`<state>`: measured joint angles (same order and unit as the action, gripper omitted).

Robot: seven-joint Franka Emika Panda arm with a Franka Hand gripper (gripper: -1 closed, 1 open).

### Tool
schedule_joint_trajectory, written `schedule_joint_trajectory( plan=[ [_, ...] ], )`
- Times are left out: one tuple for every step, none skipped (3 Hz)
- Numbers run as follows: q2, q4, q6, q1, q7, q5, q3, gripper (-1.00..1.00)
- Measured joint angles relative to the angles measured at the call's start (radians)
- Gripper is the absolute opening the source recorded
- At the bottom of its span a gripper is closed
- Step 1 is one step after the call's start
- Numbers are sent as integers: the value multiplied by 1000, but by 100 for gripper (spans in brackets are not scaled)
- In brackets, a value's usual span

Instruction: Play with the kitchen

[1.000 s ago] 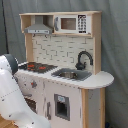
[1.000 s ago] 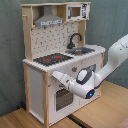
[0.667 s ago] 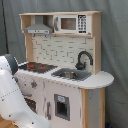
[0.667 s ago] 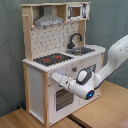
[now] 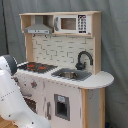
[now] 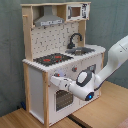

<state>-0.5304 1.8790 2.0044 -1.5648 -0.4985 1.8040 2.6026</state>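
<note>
My gripper sat against toy kitchen front, beside oven window, below knobs; finger state: could not tell. Kitchen stood upright before grey curtain. Advice, my judgement: slow approach, light contact, avoid shoving the cabinet.

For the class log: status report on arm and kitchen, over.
Gripper at the kitchen front, under the hob. Nothing seen in the way.
</note>
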Motion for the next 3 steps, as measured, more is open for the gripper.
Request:
schedule_joint_trajectory(
  plan=[
    [-9, 0, -21, 2, 105, 8, 0, -100],
    [-20, 1, -49, 5, 219, 20, 0, -100],
    [-29, 3, -71, 7, 315, 38, 0, -100]
  ],
)
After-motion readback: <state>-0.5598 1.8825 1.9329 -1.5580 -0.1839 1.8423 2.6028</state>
